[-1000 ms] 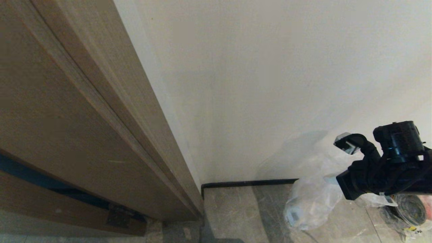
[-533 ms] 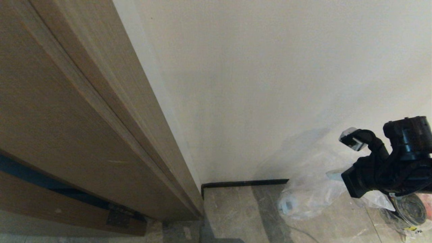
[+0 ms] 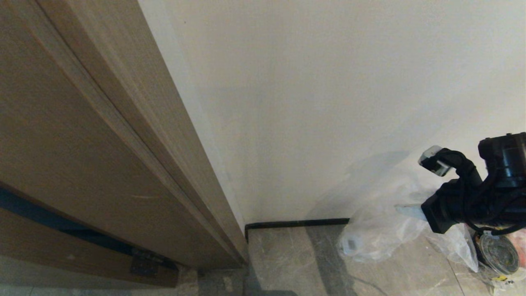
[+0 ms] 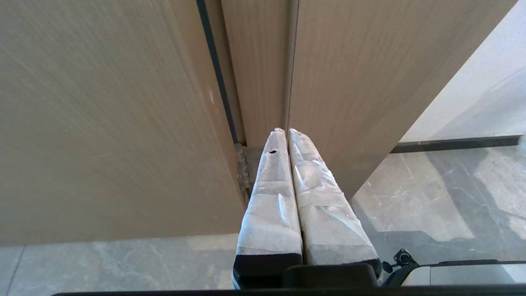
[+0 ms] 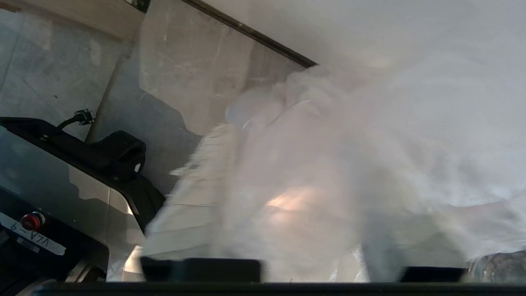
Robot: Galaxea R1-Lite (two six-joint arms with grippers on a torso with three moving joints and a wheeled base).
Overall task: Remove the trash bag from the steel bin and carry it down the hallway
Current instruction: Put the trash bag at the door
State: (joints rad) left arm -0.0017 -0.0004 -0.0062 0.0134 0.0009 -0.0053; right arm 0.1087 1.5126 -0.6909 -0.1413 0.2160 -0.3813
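Clear crinkly plastic trash bag lay slumped on the marbled tile floor against the white wall, directly ahead of the right end effector. Its fingers stood apart, bag film draped between them; actual grip could not be told. Left end effector was closed, empty, facing the wooden door.

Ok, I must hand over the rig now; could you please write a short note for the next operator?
Left pincer: shut, empty, parked facing the wooden door.
Right pincer: open, low beside the white wall, with clear plastic draped around its fingers.
Trash bag: lying on the floor tiles against that wall.
Steel bin: partly in view.
Done: the bag is out of the bin and set down.
Left: probably only to draw the right pincer free of the plastic. Check that this is the intended drop spot.
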